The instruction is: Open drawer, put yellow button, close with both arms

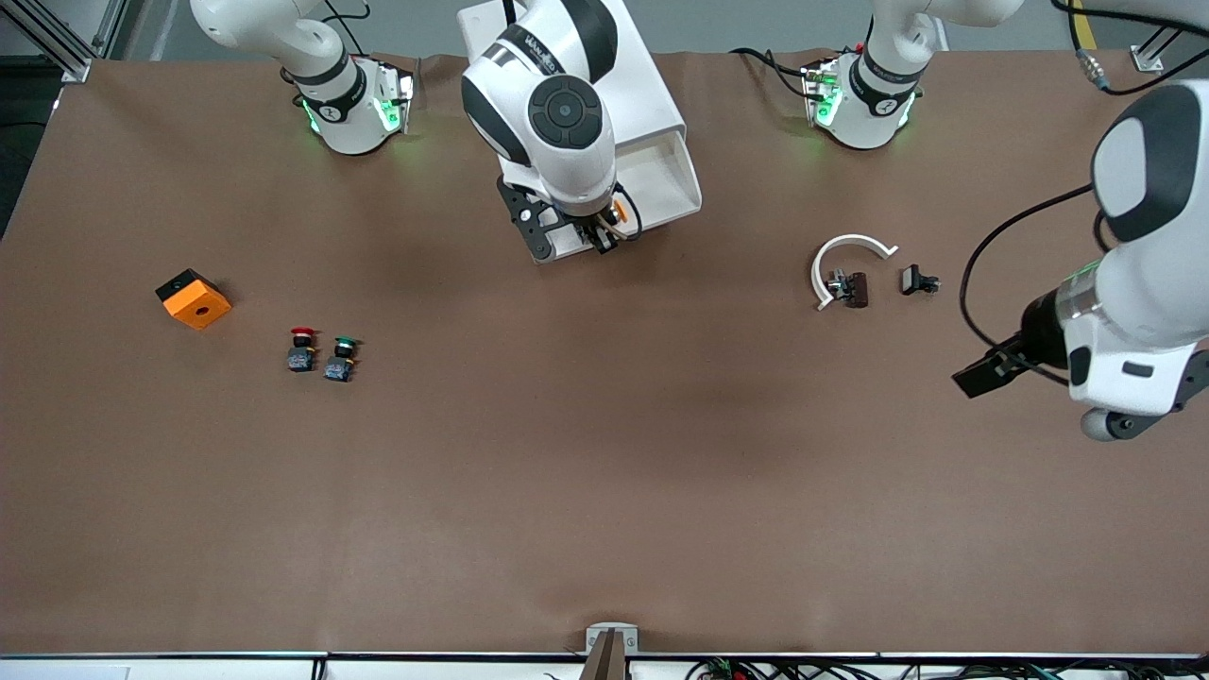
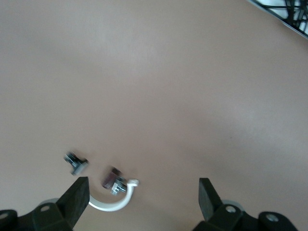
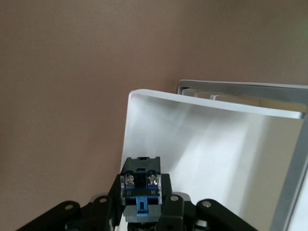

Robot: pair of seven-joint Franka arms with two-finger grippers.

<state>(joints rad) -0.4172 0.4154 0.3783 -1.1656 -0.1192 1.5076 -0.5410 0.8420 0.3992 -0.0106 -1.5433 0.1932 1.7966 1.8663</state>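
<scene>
The drawer (image 1: 666,184) is the top one of the white cabinet (image 1: 652,104) and stands pulled open. My right arm reaches over it. My right gripper (image 1: 604,234) is shut on the yellow button (image 1: 617,212). In the right wrist view the button's black and blue body (image 3: 141,188) sits between the fingers (image 3: 175,207), over the drawer's front wall (image 3: 144,96) and white inside. My left gripper (image 2: 142,202) is open and empty, up over the table at the left arm's end (image 1: 1124,397).
A red-capped button (image 1: 301,348) and a green-capped button (image 1: 341,359) stand beside an orange box (image 1: 194,298) toward the right arm's end. A white curved clamp (image 1: 845,257) and two small dark parts (image 1: 852,287) (image 1: 918,280) lie toward the left arm's end.
</scene>
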